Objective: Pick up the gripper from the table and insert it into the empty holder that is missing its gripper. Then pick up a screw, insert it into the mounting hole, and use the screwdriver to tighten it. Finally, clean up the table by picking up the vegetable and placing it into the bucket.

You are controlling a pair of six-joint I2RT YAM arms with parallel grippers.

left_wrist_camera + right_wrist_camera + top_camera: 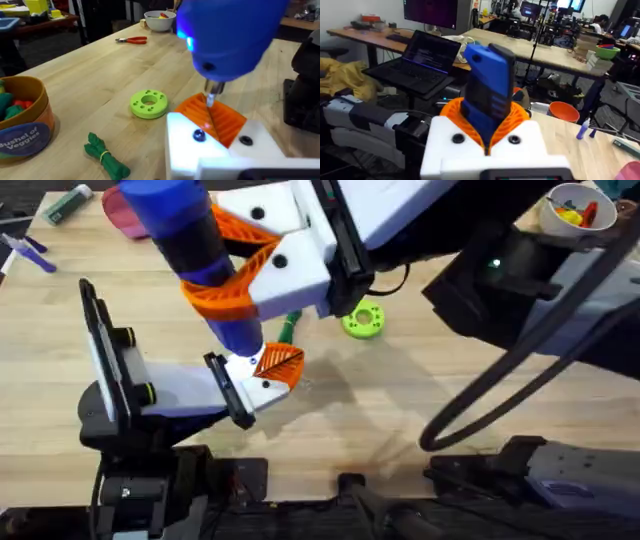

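Gripping screwdriver (190, 240), open tabletop (400, 400) rightward

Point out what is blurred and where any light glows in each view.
Overhead: the screwdriver looms large and soft-edged near the camera; the right arm's dark body is blurred too. Left wrist: the screwdriver's body is out of focus with a blue-white light glowing on its side, while the vegetable and bucket stay sharper. Right wrist: room behind soft.

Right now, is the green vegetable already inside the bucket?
No, the vegetable lies on the table beside the bucket.
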